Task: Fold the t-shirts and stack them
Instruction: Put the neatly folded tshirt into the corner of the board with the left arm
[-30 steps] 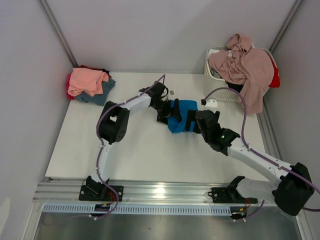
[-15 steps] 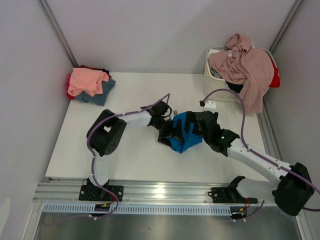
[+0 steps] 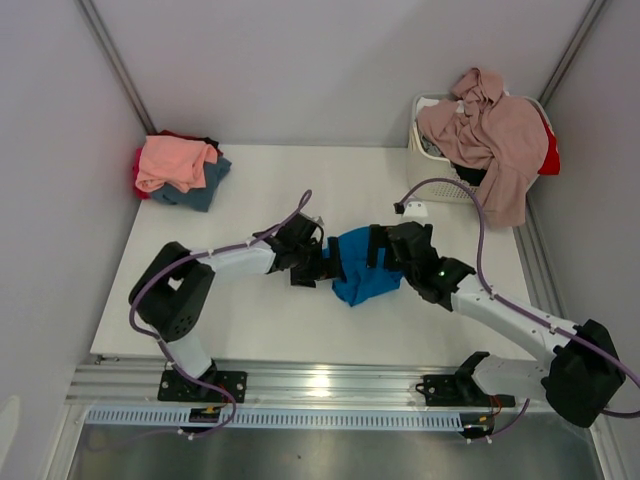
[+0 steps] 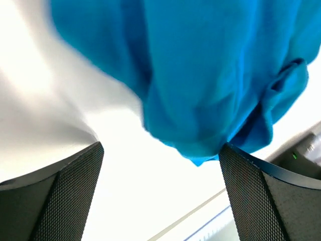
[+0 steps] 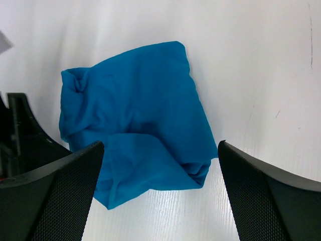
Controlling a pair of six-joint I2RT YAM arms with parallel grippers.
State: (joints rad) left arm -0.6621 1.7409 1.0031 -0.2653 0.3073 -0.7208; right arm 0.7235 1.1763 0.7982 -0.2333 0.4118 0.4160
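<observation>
A bright blue t-shirt (image 3: 360,272) lies bunched in a loose fold on the white table (image 3: 260,320), near its middle. My left gripper (image 3: 322,264) sits low at the shirt's left edge. In the left wrist view that gripper (image 4: 160,198) is open, and the blue cloth (image 4: 200,65) hangs just ahead of its fingers. My right gripper (image 3: 388,248) hovers at the shirt's right side. In the right wrist view it (image 5: 160,198) is also open, with the blue shirt (image 5: 135,120) lying flat ahead of and partly between its fingers. Neither gripper pinches the cloth.
At the back left corner lies a pile with a salmon pink shirt (image 3: 175,160) over a slate blue one (image 3: 205,187) and a red one (image 3: 137,172). A white slatted basket (image 3: 428,150) stands at the back right, with a mauve-pink shirt (image 3: 495,130) draped over it.
The blue shirt has shifted toward the near edge. My left arm has swung down and to the left, its elbow now low near the front. Both grippers stayed open.
</observation>
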